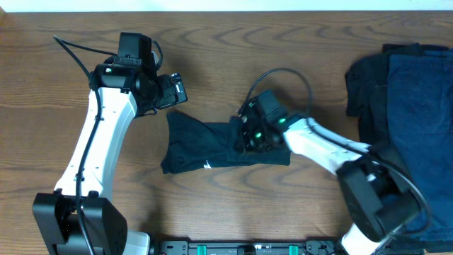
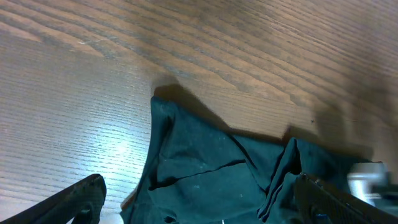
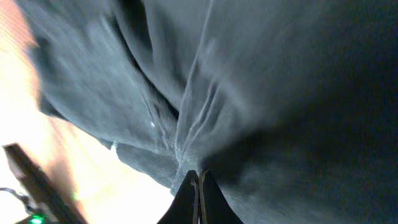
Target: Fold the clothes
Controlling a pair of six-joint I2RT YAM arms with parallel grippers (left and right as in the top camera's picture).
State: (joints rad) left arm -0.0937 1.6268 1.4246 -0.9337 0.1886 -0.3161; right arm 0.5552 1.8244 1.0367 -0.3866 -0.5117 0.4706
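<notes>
Centre of the bench (image 1: 283,42) held the black T-shirt (image 1: 202,145), crumpled, its long axis running left to right between our arms. Our right gripper (image 1: 248,138) was pinched shut on its right part. Our left gripper (image 1: 175,92), jaws wide, hovered just beside its far-left corner. Other clothes (image 1: 407,99) lay stacked at the bench's right edge; we saw no container.

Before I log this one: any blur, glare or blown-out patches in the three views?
Overhead: sharp except for our motion-blurred right arm, evenly lit, though the black T-shirt shows little fold detail. Left wrist: glare streak on the wooden table, right edge soft. Right wrist: T-shirt smeared and out of focus, table washed out beside the shut right claw.
</notes>
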